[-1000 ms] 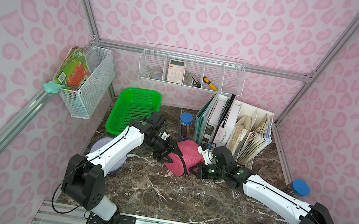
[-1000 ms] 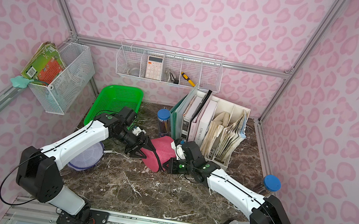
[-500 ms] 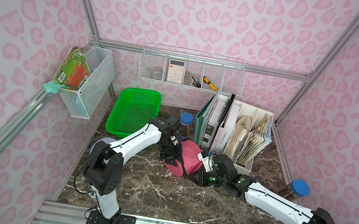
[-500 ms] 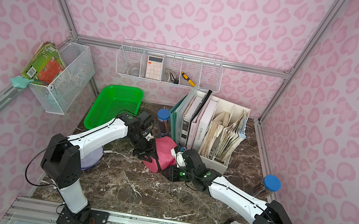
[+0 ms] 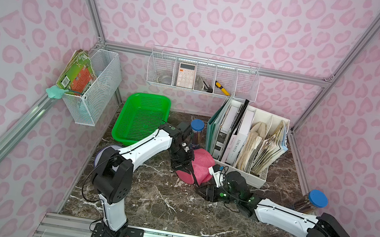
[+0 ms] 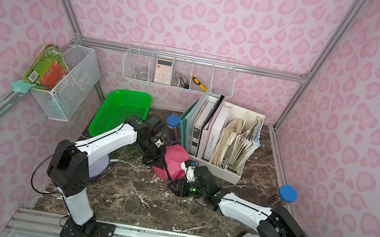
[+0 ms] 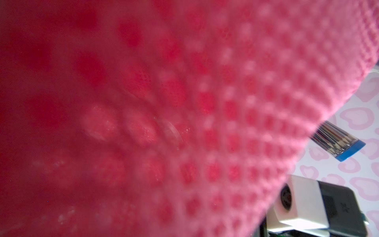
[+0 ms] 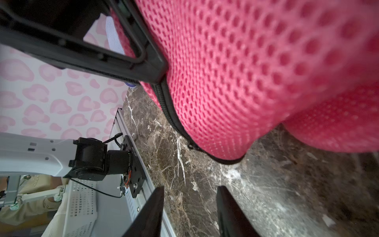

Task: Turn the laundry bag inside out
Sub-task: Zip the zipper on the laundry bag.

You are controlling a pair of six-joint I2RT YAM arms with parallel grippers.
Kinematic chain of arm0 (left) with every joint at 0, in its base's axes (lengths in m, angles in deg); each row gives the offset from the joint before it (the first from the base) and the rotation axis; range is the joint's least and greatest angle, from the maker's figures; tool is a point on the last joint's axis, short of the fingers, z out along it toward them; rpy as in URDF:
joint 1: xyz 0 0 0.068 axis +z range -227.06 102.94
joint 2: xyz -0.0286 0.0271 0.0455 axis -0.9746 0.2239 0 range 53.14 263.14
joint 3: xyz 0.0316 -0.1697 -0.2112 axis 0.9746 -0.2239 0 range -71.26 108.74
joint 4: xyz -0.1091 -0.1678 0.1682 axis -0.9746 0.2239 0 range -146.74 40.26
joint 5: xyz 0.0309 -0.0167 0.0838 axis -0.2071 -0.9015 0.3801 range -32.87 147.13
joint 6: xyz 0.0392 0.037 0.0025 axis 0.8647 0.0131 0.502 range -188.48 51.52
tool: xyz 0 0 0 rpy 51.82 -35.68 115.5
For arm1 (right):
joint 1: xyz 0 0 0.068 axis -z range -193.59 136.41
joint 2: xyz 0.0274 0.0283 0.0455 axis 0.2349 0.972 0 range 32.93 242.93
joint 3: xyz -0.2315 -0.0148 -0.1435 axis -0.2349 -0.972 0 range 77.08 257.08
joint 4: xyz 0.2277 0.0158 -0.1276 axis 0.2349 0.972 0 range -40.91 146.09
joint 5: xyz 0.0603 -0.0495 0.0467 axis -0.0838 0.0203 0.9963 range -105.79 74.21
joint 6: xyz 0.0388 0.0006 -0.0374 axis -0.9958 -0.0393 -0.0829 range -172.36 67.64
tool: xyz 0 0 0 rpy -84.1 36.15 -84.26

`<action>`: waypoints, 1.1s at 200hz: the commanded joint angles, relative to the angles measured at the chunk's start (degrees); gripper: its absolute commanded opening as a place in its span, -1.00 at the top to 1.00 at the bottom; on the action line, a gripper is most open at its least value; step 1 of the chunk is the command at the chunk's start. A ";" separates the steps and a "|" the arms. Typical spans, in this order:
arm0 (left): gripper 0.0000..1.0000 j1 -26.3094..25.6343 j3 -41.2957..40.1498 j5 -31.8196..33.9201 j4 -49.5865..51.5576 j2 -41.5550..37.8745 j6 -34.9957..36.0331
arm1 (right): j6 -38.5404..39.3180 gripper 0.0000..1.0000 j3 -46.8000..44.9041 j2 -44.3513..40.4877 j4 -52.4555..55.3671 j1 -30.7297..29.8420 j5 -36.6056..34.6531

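Clamping my left fingers (image 8: 102, 58) on the zipper edge of the pink laundry bag (image 5: 203, 161) resting on the bench (image 5: 157, 197), I hold my right fingers (image 8: 152, 211) apart, empty, just beside it.

In both top views, just below frame centre, the left gripper (image 5: 182, 166) (image 6: 154, 159) ends against the laundry bag (image 5: 202, 163), its fingertips hidden and their gap unreadable; left of centre, a purple round thing (image 5: 99, 158) lies mostly under the left arm (image 5: 148, 143); at upper centre, the grey item (image 5: 164, 78) in the wire shelf (image 5: 246, 89) is too small to name; in the left wrist view the bag is blurred mesh running past the frame edges, covering all but the capped end of the pencil jar (image 7: 338, 141); in the right wrist view the right gripper (image 8: 189, 192) shows two parted fingers (image 8: 151, 211), cut off by the frame edge.
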 commanded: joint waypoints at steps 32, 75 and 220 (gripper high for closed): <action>0.95 0.67 0.37 -2.48 -1.26 0.79 -2.51 | -4.50 0.05 -2.22 2.89 -13.09 1.91 3.60; 0.96 1.01 0.20 -4.24 -2.95 1.41 -4.38 | -5.49 -0.01 -1.57 6.12 -16.73 2.13 3.83; 1.00 1.44 -0.16 -5.77 -3.92 2.42 -5.42 | -7.46 0.06 -1.90 10.31 -25.03 3.63 3.48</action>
